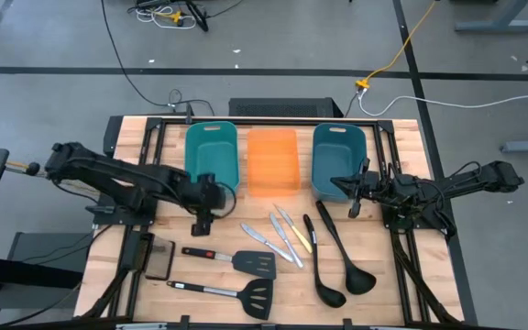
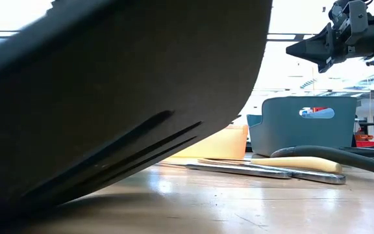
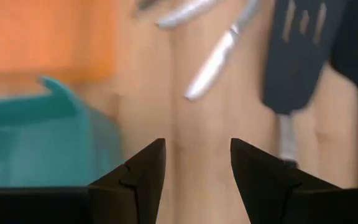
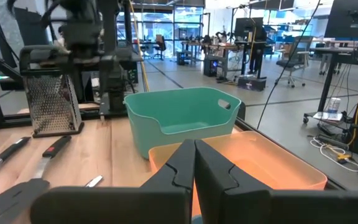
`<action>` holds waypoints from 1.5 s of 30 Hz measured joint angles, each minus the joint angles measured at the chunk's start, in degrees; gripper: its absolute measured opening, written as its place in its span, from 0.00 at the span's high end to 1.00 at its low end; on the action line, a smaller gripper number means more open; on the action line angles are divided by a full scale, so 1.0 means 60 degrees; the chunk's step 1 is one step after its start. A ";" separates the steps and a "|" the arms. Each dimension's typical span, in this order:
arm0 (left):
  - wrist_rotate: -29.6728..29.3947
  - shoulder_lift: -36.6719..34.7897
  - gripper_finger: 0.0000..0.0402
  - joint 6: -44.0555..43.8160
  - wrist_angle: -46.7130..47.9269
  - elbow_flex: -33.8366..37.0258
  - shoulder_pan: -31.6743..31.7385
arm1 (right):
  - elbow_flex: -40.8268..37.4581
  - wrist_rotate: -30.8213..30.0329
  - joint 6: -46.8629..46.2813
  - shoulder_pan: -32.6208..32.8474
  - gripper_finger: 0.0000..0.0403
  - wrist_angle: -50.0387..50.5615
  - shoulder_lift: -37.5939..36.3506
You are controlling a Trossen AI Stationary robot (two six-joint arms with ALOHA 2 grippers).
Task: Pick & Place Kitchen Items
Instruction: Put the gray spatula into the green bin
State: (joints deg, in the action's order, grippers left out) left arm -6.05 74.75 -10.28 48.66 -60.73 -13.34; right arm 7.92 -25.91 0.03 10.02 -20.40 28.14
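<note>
Near the front of the table lie two black slotted spatulas (image 1: 246, 264) (image 1: 250, 296), two black ladles (image 1: 326, 266) (image 1: 348, 255) and several table knives (image 1: 282, 236), all flat on the wood. My left gripper (image 1: 211, 209) hangs open over bare wood beside the teal bin (image 1: 212, 154), with nothing between its fingers (image 3: 145, 168). The knives (image 3: 211, 62) and spatula blades (image 3: 297, 56) show ahead of it. My right gripper (image 4: 195, 155) is shut and empty. It points level above the front part of the blue bin (image 1: 338, 156), and also shows in the low view (image 2: 320, 51).
An orange bin (image 1: 273, 160) stands between the teal and blue bins along the far side. A metal box grater (image 4: 51, 102) stands at the left front. A spatula blade (image 2: 109, 97) fills most of the low view. Bare wood lies between the bins and the utensils.
</note>
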 joint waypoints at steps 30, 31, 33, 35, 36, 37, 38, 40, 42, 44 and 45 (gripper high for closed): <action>0.0402 0.1623 0.38 -0.3623 -0.2680 0.1927 -0.3360 | -0.0015 0.0004 -0.0870 -0.0004 0.97 0.0073 0.0007; 0.0421 0.1623 0.38 -0.3679 -0.2807 0.2073 -0.3400 | -0.0015 0.0004 -0.0915 -0.0004 0.97 0.0082 0.0007; 0.0446 0.1623 0.38 -0.3769 -0.3282 0.2446 -0.3451 | -0.0018 0.0004 -0.0936 -0.0004 0.97 0.0080 0.0007; 0.0434 0.1623 0.38 -0.3895 -0.3723 0.2814 -0.3457 | -0.0022 0.0004 -0.0982 -0.0004 0.97 0.0084 0.0007; 0.0329 0.1619 0.38 -0.3909 -0.3855 0.2923 -0.3457 | -0.0022 0.0004 -0.1026 -0.0004 0.97 0.0084 0.0007; 0.0289 0.1619 0.38 -0.3922 -0.3959 0.3006 -0.3454 | -0.0022 0.0004 -0.1049 -0.0004 0.97 0.0084 0.0011; 0.0194 0.1619 0.38 -0.3897 -0.3965 0.3078 -0.3450 | -0.0022 0.0004 -0.1053 -0.0004 0.97 0.0091 0.0011; -0.0011 0.1622 0.38 -0.3725 -0.3994 0.3166 -0.3450 | -0.0026 -0.0004 -0.1061 -0.0004 0.97 0.0121 0.0012; -0.0312 0.1621 0.38 -0.3543 -0.4075 0.3169 -0.3454 | -0.0029 -0.0004 -0.1078 -0.0004 0.97 0.0127 0.0015; -0.0493 0.1623 0.38 -0.3381 -0.4073 0.3169 -0.3450 | -0.0029 -0.0007 -0.1078 -0.0004 0.97 0.0124 0.0015; -0.0508 0.1623 0.38 -0.3314 -0.4076 0.3169 -0.3450 | -0.0029 -0.0007 -0.1079 -0.0004 0.97 0.0127 0.0015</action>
State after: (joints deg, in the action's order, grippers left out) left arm -9.10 84.49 -30.17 24.21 -41.71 -34.04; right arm 7.75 -25.96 -6.44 10.00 -19.64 28.23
